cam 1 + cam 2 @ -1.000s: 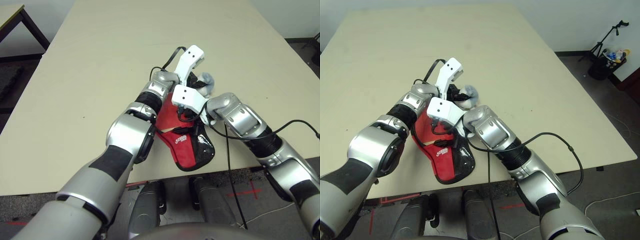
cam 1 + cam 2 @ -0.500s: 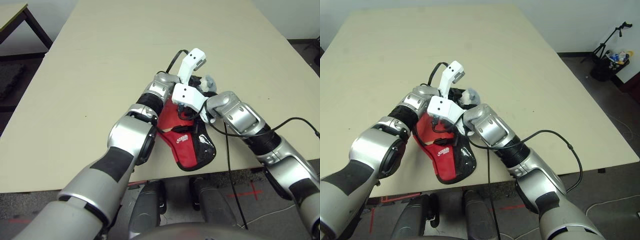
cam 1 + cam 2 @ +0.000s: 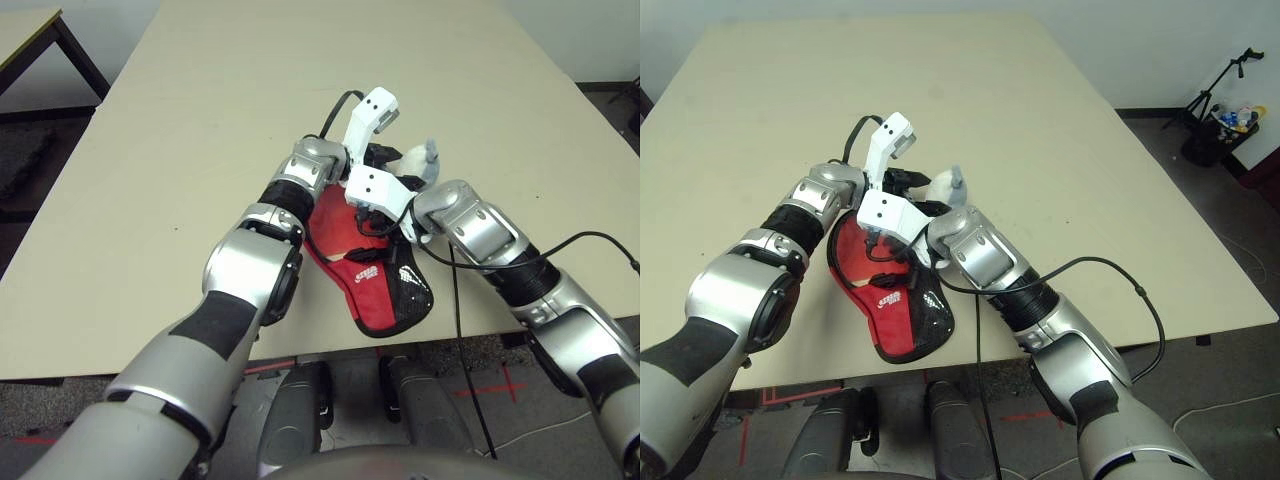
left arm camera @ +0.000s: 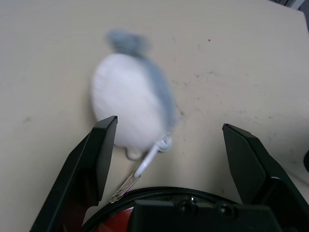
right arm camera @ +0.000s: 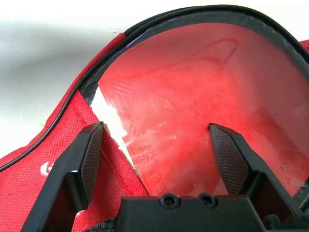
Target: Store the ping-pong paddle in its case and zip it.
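The red case [image 3: 378,292], with its mesh pocket and white logo, lies near the table's front edge. Its black-edged rim stands apart, and inside it the ping-pong paddle [image 5: 193,106] shows its red rubber face. My right gripper [image 5: 154,129] hovers open just over that face, holding nothing. My left gripper [image 4: 169,129] is open at the case's far end, its fingers [image 4: 99,159] either side of a small grey-and-white plush toy on the table. A white cord [image 4: 147,162] joins the toy to a metal pull at the case's rim.
The table's front edge [image 3: 300,350] runs just below the case. Black cables [image 3: 455,300] hang from my right arm over that edge. A wide stretch of beige tabletop [image 3: 300,70] lies beyond both grippers. A second table's corner [image 3: 30,30] stands at the far left.
My left gripper has opened from nearly shut, and its wrist has shifted a little to the left. The toy now lies loose between its fingers. The right arm has stayed put.
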`<state>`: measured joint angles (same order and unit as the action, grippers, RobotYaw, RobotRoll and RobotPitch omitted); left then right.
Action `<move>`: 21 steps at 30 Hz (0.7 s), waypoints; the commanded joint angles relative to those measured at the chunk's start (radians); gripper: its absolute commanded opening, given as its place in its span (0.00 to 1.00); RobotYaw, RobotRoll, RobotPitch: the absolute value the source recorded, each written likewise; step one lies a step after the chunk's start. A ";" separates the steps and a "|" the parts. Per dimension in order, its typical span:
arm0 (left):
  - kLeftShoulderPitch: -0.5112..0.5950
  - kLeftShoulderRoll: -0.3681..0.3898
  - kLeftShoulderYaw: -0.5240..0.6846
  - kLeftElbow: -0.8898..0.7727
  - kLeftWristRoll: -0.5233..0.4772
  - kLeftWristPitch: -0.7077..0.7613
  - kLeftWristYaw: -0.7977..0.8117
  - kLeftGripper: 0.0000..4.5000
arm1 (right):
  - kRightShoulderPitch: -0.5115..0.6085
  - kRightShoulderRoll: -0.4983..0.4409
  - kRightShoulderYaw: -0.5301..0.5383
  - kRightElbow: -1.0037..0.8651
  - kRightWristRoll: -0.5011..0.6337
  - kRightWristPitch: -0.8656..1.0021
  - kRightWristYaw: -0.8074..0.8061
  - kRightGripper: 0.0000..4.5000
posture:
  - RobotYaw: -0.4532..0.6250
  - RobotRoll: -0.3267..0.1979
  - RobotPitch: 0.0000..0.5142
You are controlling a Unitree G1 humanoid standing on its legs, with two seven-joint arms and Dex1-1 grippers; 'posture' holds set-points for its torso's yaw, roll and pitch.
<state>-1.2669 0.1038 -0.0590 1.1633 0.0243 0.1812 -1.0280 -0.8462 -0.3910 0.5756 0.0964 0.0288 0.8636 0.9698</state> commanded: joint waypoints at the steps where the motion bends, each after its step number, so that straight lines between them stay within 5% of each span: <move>1: 0.000 0.011 0.000 -0.035 -0.015 0.021 -0.026 0.99 | 0.032 0.002 0.048 0.089 -0.034 0.021 -0.012 1.00 | 0.39 0.62 0.29; 21: 0.192 0.201 -0.105 -0.220 0.027 0.074 -0.108 0.99 | 0.017 0.012 0.031 0.131 -0.047 -0.002 -0.013 1.00 | 0.39 0.62 0.26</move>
<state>-1.0957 0.3032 -0.1408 0.9650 0.0382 0.2544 -1.1310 -0.8611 -0.3713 0.5709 0.1628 0.0104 0.8342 0.9697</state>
